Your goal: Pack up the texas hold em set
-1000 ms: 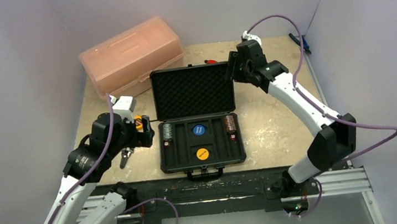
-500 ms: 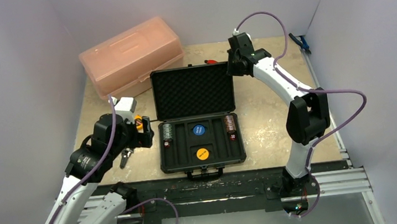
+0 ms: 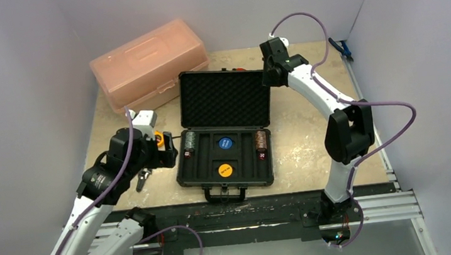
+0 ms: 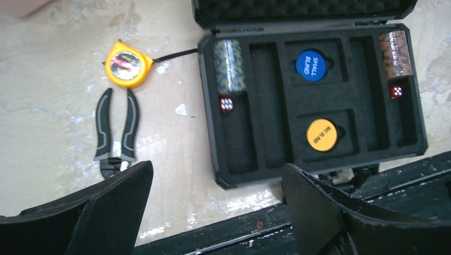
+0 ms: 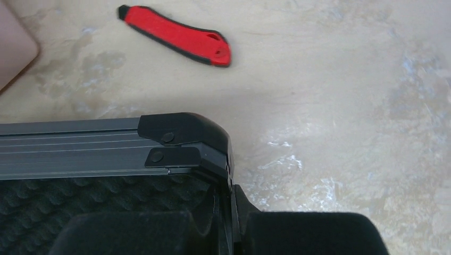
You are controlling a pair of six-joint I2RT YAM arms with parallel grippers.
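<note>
The texas hold em set is a small black case (image 3: 180, 170) lying open mid-table, its foam-lined lid (image 3: 225, 99) toward the back. The tray holds a grey chip stack (image 4: 230, 66), a brown-red stack (image 4: 396, 53), a blue disc (image 4: 310, 65), a yellow disc (image 4: 322, 134) and red dice (image 4: 226, 104). My right gripper (image 3: 266, 76) is shut on the lid's far right corner (image 5: 183, 133), one finger on the foam, one outside. My left gripper (image 4: 218, 212) hovers open and empty over the case's near left corner.
A pink translucent box (image 3: 150, 62) stands at the back left. A yellow tape measure (image 4: 126, 64) and black pliers (image 4: 117, 130) lie left of the case. A red utility knife (image 5: 175, 34) lies behind the lid. A blue tool (image 3: 341, 49) lies by the back right wall.
My right gripper has reached the lid's far right corner and closed on it. The case has twisted slightly, its lid end shifting right. The left arm barely moved.
</note>
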